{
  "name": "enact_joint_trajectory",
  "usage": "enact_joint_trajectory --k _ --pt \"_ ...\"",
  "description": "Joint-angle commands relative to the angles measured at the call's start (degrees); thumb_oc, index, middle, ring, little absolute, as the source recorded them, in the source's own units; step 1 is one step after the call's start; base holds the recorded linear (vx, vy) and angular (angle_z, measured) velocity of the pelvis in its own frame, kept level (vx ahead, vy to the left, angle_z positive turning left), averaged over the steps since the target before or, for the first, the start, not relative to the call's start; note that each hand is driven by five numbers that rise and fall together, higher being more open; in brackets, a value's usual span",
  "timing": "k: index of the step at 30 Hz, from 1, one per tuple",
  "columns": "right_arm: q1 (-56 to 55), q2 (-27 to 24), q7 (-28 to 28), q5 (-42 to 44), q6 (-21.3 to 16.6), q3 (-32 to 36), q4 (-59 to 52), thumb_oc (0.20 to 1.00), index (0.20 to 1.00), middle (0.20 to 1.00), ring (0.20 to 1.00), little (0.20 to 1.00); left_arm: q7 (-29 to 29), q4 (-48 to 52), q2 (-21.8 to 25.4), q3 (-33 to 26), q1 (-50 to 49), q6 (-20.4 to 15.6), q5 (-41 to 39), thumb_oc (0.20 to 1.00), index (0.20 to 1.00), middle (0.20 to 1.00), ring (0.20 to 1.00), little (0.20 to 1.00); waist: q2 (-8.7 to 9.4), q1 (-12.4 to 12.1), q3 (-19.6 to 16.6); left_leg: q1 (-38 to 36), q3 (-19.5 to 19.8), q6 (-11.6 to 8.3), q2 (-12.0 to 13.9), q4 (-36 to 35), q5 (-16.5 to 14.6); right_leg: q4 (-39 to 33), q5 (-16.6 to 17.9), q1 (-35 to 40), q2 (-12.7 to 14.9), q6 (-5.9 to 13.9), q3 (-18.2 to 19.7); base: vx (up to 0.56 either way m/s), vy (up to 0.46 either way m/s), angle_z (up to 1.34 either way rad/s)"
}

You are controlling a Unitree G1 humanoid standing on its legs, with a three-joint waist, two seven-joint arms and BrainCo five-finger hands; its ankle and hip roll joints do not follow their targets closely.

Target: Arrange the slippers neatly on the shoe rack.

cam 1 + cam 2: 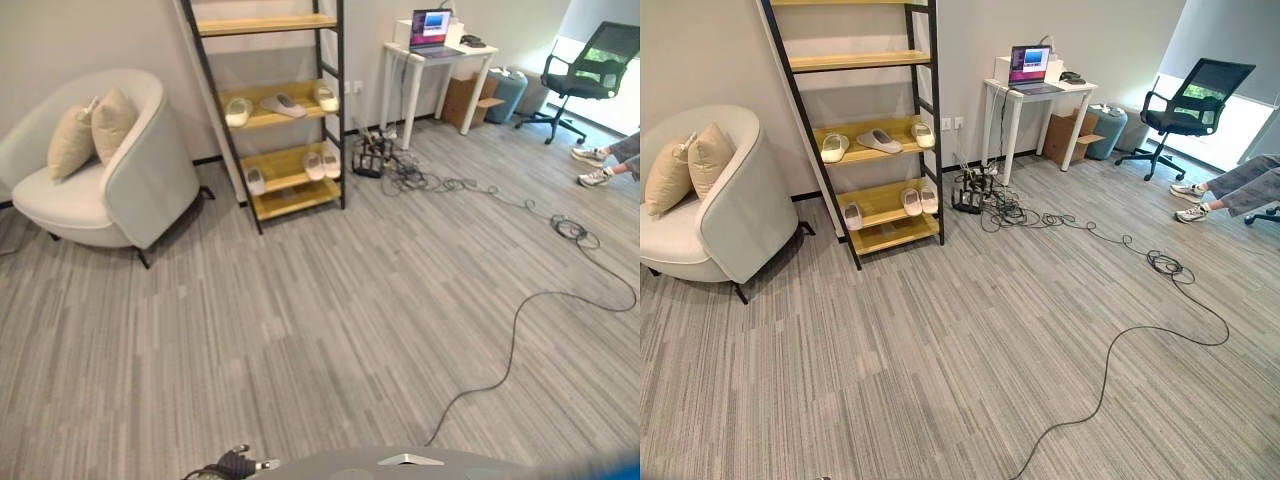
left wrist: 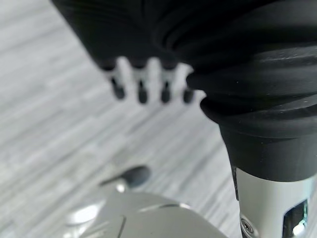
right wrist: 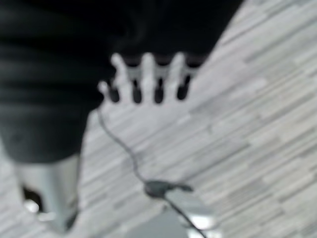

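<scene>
My left hand (image 2: 148, 84) hangs over the grey floor (image 1: 330, 330); its fingers (image 2: 142, 91) point down, relaxed and a little apart, and they hold nothing. My right hand (image 3: 148, 82) hangs the same way, with its fingers (image 3: 158, 89) loose and nothing in them.

The slippers are well apart from my fingers, far ahead on the shoe rack (image 1: 335, 120) by the wall. On the middle shelf lie one pale slipper (image 1: 238, 111), a grey slipper (image 1: 284, 104) and another pale one (image 1: 326, 97). On the shelf below, a single slipper (image 1: 255, 180) lies at my left and a pair (image 1: 322, 164) lies close together at my right.

A white armchair (image 1: 110, 170) with two cushions (image 1: 90, 130) stands left of the rack. Right of it is a white table (image 1: 440, 60) with an open laptop (image 1: 430, 28). I can read no writing anywhere.
</scene>
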State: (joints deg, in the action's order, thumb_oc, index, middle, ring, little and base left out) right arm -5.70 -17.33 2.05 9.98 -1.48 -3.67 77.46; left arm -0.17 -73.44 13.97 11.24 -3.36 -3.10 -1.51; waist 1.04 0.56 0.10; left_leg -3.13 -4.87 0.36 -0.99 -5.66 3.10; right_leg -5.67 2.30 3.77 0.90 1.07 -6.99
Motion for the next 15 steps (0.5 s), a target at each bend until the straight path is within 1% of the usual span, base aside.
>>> enact_joint_trajectory --k 1,2,4,5,8,9,11,15 --pt "2.49 -1.19 -0.05 1.67 0.04 -2.05 0.21 1.0 1.0 1.0 1.0 1.0 -0.85 -1.32 -1.95 0.87 3.45 -0.74 0.66 1.0 1.0 1.0 1.0 1.0 -0.55 0.45 3.44 0.14 5.49 -1.79 2.47 0.66 -4.13 0.67 -5.15 3.15 3.01 4.46 0.46 0.0 0.0 0.0" --pt "2.49 -1.19 -0.05 1.67 0.04 -2.05 0.2 1.0 1.0 1.0 1.0 1.0 -0.85 -1.32 -1.94 0.87 3.45 -0.74 0.66 1.0 1.0 1.0 1.0 1.0 -0.54 0.45 3.44 0.14 5.49 -1.79 2.47 0.66 -4.13 0.67 -5.15 3.15 3.01 4.46 0.46 0.0 0.0 0.0" --pt "2.29 -0.96 0.22 2.14 -0.08 -2.0 0.08 1.0 1.0 1.0 1.0 1.0 -1.04 0.21 -1.79 -0.23 3.46 -1.22 -2.39 1.0 1.0 1.0 1.0 1.0 -0.52 0.31 3.53 0.09 5.61 -1.82 2.44 0.66 -4.17 0.67 -5.15 3.23 3.06 4.43 0.36 0.0 0.0 0.0" --pt "2.13 -0.85 0.3 2.1 -0.07 -1.99 0.34 1.0 1.0 1.0 1.0 1.0 -1.15 0.12 -1.84 -0.31 3.38 -1.32 -2.61 1.0 1.0 1.0 1.0 1.0 -0.42 0.31 3.56 0.09 5.66 -1.82 2.44 0.66 -4.15 0.67 -5.16 3.27 3.06 4.4 0.32 0.0 0.0 0.0" --pt "1.94 -0.94 0.41 1.74 0.09 -2.05 0.82 1.0 1.0 1.0 1.0 1.0 -1.33 -0.41 -1.91 0.0 3.28 -1.22 -1.91 1.0 1.0 1.0 1.0 1.0 -0.4 0.38 3.61 -0.03 5.67 -1.85 2.43 0.66 -4.17 0.67 -5.17 3.36 3.04 4.39 0.41 0.01 -0.011 0.0" --pt "2.58 -0.32 0.69 3.22 -0.4 -2.67 0.32 1.0 1.0 1.0 1.0 1.0 -1.36 -0.65 -1.58 0.5 2.99 -1.0 -0.99 1.0 1.0 1.0 1.0 1.0 -0.43 0.18 3.56 -0.02 5.78 -1.89 2.49 0.66 -4.15 0.67 -5.28 3.45 2.96 4.24 0.33 0.03 -0.036 0.01" --pt "2.54 0.83 0.76 2.69 -0.29 -3.02 -0.47 1.0 1.0 1.0 1.0 1.0 -1.25 -1.09 -2.2 0.27 2.19 -0.98 -0.55 1.0 1.0 1.0 1.0 1.0 -0.52 0.1 3.38 -0.09 5.87 -1.91 2.54 0.66 -4.2 0.67 -5.46 3.57 2.97 4.21 0.28 0.05 -0.041 0.03" --pt "2.77 0.64 0.54 2.17 0.09 -2.47 -0.27 1.0 1.0 1.0 1.0 1.0 -2.02 -1.92 -2.31 0.75 2.57 -0.61 -0.81 1.0 1.0 1.0 1.0 1.0 -0.72 0.44 3.98 -0.24 5.85 -2.24 2.8 0.66 -4.27 0.67 -5.63 3.82 2.82 4.04 0.02 0.05 -0.066 0.03"
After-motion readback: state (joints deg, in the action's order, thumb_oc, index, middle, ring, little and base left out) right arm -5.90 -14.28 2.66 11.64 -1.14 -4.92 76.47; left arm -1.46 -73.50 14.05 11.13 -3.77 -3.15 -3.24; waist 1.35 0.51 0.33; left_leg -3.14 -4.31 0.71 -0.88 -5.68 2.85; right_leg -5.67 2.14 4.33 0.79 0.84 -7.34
